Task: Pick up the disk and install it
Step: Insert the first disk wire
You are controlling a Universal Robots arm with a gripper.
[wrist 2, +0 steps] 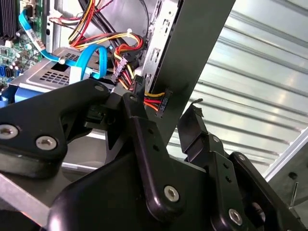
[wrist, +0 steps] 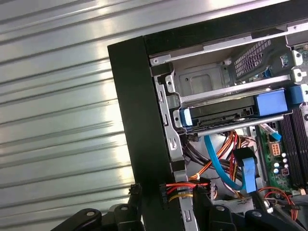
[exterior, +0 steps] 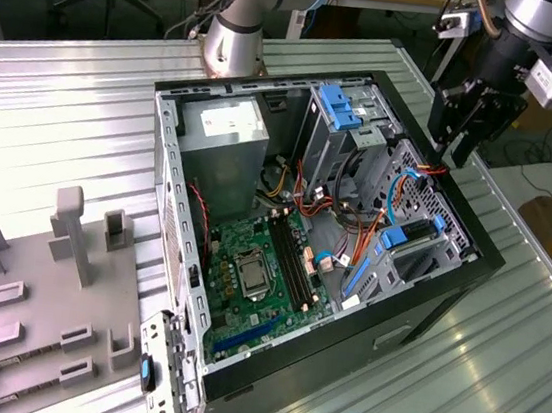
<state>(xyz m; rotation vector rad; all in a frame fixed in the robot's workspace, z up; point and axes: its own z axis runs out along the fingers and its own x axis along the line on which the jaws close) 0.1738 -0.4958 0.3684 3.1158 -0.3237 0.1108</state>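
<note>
The disk point(wrist: 222, 115) stands on edge in a drive bay at the corner of the open computer case point(wrist: 137, 120), a blue rail at each of its ends; its label is hidden. In the exterior view the disk point(exterior: 415, 240) sits in the case's right-hand cage behind blue tabs. My gripper point(exterior: 456, 148) hangs open above the case's right wall, apart from the disk, with nothing between its fingers. In both wrist views the black case wall runs under the gap between the fingers point(wrist 2: 139, 130), and the gripper point(wrist: 166, 190) is above a bundle of red and yellow cables.
Inside the case are a grey power-supply box point(exterior: 222, 134), a green motherboard point(exterior: 259, 265), a blue tabbed bracket point(exterior: 339, 103) and loose blue and orange cables point(exterior: 399, 191). A grey fixture point(exterior: 43, 299) stands on the ribbed metal table point(exterior: 498, 365) at the exterior view's left.
</note>
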